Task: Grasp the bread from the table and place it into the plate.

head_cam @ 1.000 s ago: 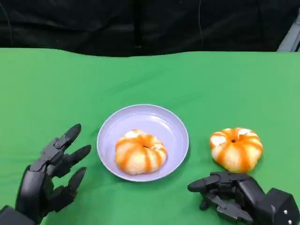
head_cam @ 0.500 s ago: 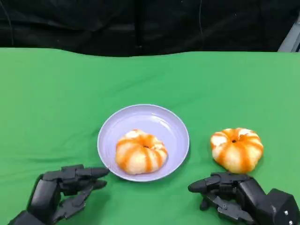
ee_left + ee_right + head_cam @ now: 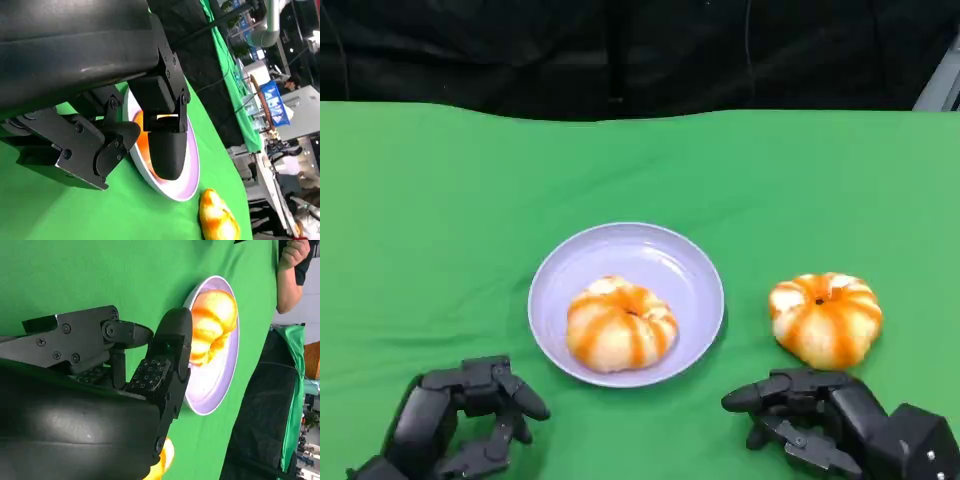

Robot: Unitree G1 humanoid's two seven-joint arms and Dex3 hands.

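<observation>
While one bread (image 3: 620,323) is sitting in the plate (image 3: 665,262), another bread (image 3: 825,318) is waiting on the table (image 3: 440,200); the right hand (image 3: 820,420), empty and half-curled, is risking nudging it away, left hand (image 3: 470,415) clenching nothing.

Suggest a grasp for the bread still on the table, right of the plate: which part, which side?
Take the loose bread across its rounded flanks, coming from above. It sits flat on the green table, dome up with a centre dimple, so the sides likely offer the widest hold. The right hand lies just in front of it, empty. The plate is clear of its left flank, leaving finger room.
</observation>
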